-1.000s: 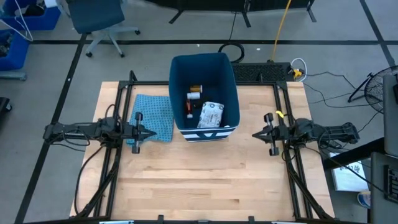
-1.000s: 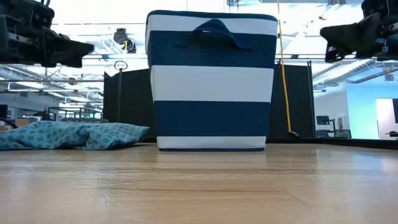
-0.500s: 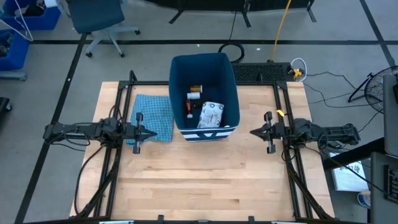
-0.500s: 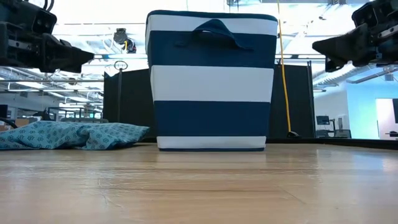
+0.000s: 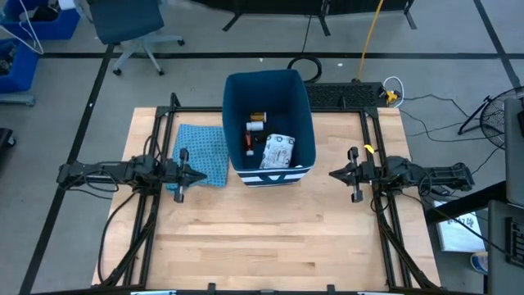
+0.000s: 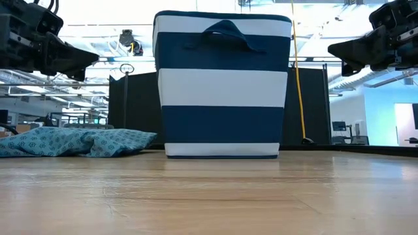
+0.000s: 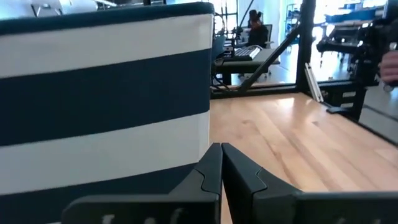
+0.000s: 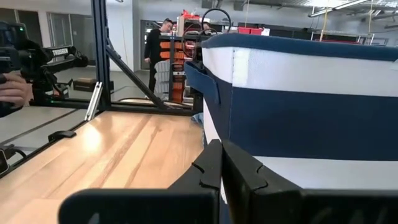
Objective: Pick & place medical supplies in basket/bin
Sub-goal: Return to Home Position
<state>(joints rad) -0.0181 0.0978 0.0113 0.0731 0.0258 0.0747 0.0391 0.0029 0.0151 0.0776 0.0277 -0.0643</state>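
Where the bin [image 5: 274, 94] stands: at the far middle of the wooden table [image 5: 262, 238], upright with its open top up. It is dark blue with broad white bands, and a handle shows on the wall that faces the low view.
Inside the bin: a white patterned flat packet [image 5: 278, 152] lies on the floor toward the near right corner. An orange pill bottle [image 5: 257, 117] and a small white piece [image 5: 255, 128] lie just beyond it, toward the left wall. Something dark lies beside the packet, too small to tell what it is.
Left gripper [image 5: 199, 174]: the fingers are pressed together tip to tip and hold nothing. It points at the bin's left wall from the side and is clearly apart from it. In the low view it hangs high off the table, about level with the bin's upper dark blue band.
Right gripper [image 5: 334, 174]: the fingers are likewise closed on each other and empty. It points at the bin's right wall, apart from it, at about the same height as the other.
Bin relative to the grippers: it sits between the two tips, its near end in line with them, and touches neither.
Light blue cloth [image 5: 205, 152]: it lies rumpled on the table just left of the bin, and the left gripper hangs above its near edge.
Room beyond: a person [image 8: 155, 43] stands far off behind the table frame.
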